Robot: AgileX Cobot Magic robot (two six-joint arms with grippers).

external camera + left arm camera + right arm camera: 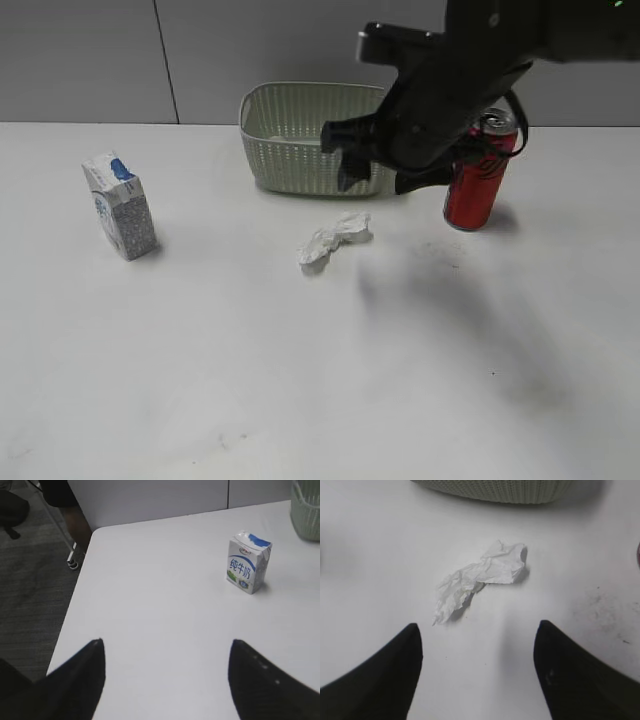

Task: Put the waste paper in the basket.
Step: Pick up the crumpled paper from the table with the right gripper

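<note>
From my seat the bench (200,380) reads as a wide white slab with plenty of bare surface toward the near side. Through the left wrist camera I see its left edge and a rounded corner, with dark carpet beyond. A grey wall closes off the far side.

My right gripper (372,180) hangs above the bench in front of the basket (290,130), jaws spread wide and holding nothing; in its own camera both fingers (375,680) frame clear bench with the waste paper (480,577) lying ahead between them, not touching either. My left gripper (167,680) is also spread wide and empty, high over the left part of the bench.

A red can (480,175) stands upright just right of the basket, partly hidden behind the right arm. A white-and-blue carton (120,205) stands well off to the left, apart from everything else; the left wrist camera shows it upright with blue print on its face. Faint dark smudges mark the bench right of the paper.

The paper is a single crumpled white wad, stretched long and thin, lying flat on the bench just in front of the basket's near wall, apart from it. The basket is pale green with perforated sides and a rolled rim, open side up near the far edge.
</note>
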